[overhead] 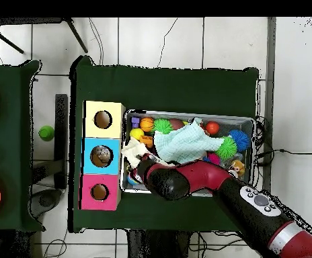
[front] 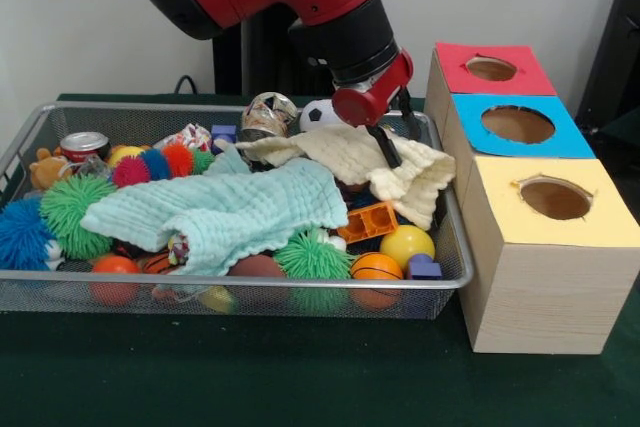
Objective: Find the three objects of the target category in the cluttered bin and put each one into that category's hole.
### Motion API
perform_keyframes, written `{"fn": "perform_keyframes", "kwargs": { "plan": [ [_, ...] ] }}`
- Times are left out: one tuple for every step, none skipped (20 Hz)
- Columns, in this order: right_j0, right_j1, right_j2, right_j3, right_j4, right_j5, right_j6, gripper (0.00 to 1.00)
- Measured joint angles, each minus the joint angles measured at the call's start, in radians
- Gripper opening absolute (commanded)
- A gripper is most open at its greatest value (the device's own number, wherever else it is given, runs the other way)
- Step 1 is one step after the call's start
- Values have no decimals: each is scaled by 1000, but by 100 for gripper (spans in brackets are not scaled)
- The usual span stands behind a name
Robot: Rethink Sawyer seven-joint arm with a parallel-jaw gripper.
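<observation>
- One wire bin (front: pixel 455 272) sits on the green table (front: pixel 300 387), packed with toys and two cloths.
- One mint cloth (front: pixel 230 209) lies across the middle; one cream cloth (front: pixel 350 159) lies over the end nearest the box.
- The gripper (front: pixel 397 127) hangs over the cream cloth, its dark fingers (front: pixel 385 147) down at the fabric; whether they pinch it I cannot tell.
- One wooden box (front: pixel 540 277) stands just beside the bin with three holes: red (front: pixel 491 68), blue (front: pixel 518 124), yellow (front: pixel 556 198).
- Two green spiky balls show: one at the left (front: pixel 203 160), one at the front (front: pixel 312 257).
- One blue spiky ball (front: pixel 22 234), one soccer ball (front: pixel 318 114), one yellow ball (front: pixel 407 245), one small basketball (front: pixel 376 267).
- One orange brick (front: pixel 367 221), one can (front: pixel 84 146).
</observation>
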Motion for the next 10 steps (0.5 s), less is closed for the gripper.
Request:
{"fn": "perform_keyframes", "kwargs": {
  "plan": [
    [4, -1, 0, 0, 0, 4, 0, 100],
    [6, -3, 0, 0, 0, 6, 0, 100],
    [8, -4, 0, 0, 0, 9, 0, 100],
    [10, -6, 0, 0, 0, 12, 0, 100],
    [12, -9, 0, 0, 0, 17, 0, 100],
    [15, -16, 0, 0, 0, 28, 0, 100],
    [17, -23, 0, 0, 1, 37, 0, 100],
    [19, -31, 0, 0, 1, 49, 0, 100],
    [20, -40, 0, -2, 1, 67, 0, 100],
    [20, -46, 0, -3, 2, 80, 0, 100]
  ]
}}
